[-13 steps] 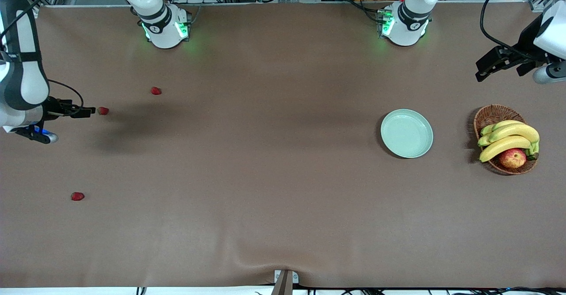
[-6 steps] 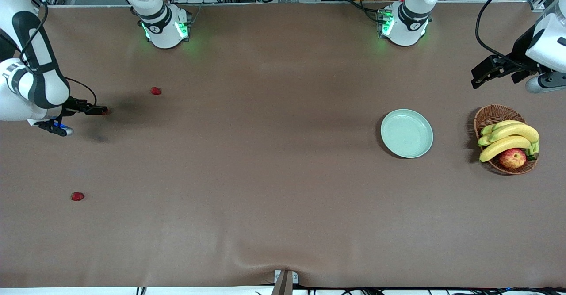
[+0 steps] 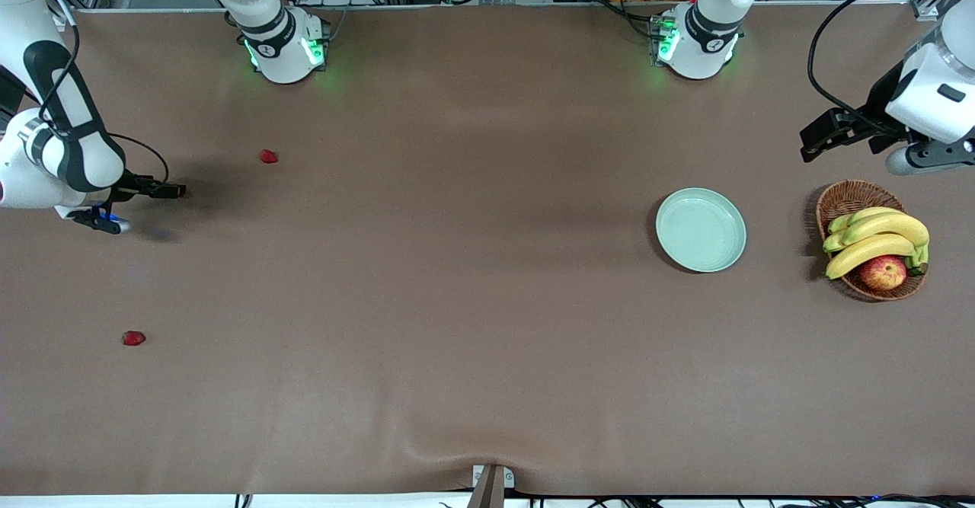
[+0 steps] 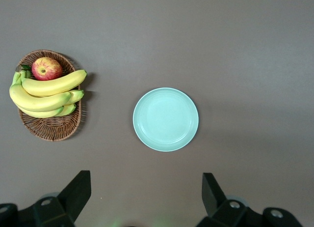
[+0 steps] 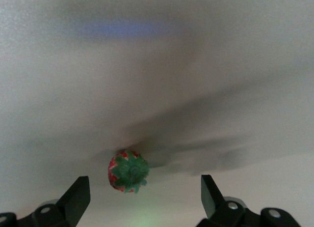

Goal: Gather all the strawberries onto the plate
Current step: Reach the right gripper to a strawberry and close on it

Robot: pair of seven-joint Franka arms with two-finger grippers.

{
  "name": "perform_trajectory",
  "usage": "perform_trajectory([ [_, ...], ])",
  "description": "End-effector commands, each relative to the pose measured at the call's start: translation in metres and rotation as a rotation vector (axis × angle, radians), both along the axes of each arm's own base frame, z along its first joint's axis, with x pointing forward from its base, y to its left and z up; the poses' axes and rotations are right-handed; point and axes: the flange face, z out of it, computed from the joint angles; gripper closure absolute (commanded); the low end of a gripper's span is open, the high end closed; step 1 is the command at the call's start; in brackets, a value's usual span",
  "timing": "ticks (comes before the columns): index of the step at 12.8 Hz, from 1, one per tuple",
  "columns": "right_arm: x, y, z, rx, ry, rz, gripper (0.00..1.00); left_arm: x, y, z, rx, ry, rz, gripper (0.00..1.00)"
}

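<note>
Hovering released over 1 strawberry [image 5: 127, 171] near the tabletop's [image 3: 457, 302] right-arm edge, the right hand [image 3: 174, 190] gapes; the left hand [image 3: 813, 138], also released, hangs above the plate [image 3: 701, 230].

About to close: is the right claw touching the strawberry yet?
Apart. The right wrist view shows the strawberry between the open right claw fingers, clear table either side.

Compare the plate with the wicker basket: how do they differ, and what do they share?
The plate is pale mint green, smooth and empty; the wicker basket is brown, woven and holds bananas and an apple. The plate is shallow; the basket is deeper. Both sit toward the left arm's end of the table.
</note>
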Motion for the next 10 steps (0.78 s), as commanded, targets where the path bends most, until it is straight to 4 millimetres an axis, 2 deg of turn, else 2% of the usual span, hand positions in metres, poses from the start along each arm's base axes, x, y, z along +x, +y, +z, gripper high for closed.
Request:
perform_trajectory([
  [1, 0.0012, -0.0004, -0.0054, -0.001, -0.003, 0.019, 0.0, -0.0004, -0.0022, -0.0019, -0.001, -0.008, 0.0, 0.0],
  [2, 0.0026, 0.0006, -0.005, -0.001, -0.005, 0.022, 0.0, 0.0, -0.0023, -0.0035, -0.001, -0.005, 0.0, 0.0],
  [3, 0.0028, 0.0007, -0.0061, 0.001, -0.004, 0.02, 0.15, -0.0001, -0.0031, -0.0035, -0.001, -0.005, -0.001, 0.0],
  [6, 0.0028, -0.0007, -0.0068, 0.004, -0.007, 0.009, 0.74, 0.0, -0.0023, -0.0035, -0.001, -0.005, 0.0, 0.0],
  [7, 0.0024, -0.0014, -0.0068, 0.004, -0.007, 0.008, 0.89, 0.0, -0.0021, -0.0035, 0.001, -0.005, 0.0, 0.0],
  [8, 0.0034, -0.001, -0.0063, 0.004, -0.008, 0.009, 0.99, 0.0, -0.0021, -0.0035, 0.001, -0.005, 0.0, 0.0],
  [10, 0.0088, 0.0025, -0.0002, 0.002, -0.014, 0.02, 1.0, -0.0001, -0.0029, -0.0035, 0.001, -0.005, -0.001, 0.0],
])
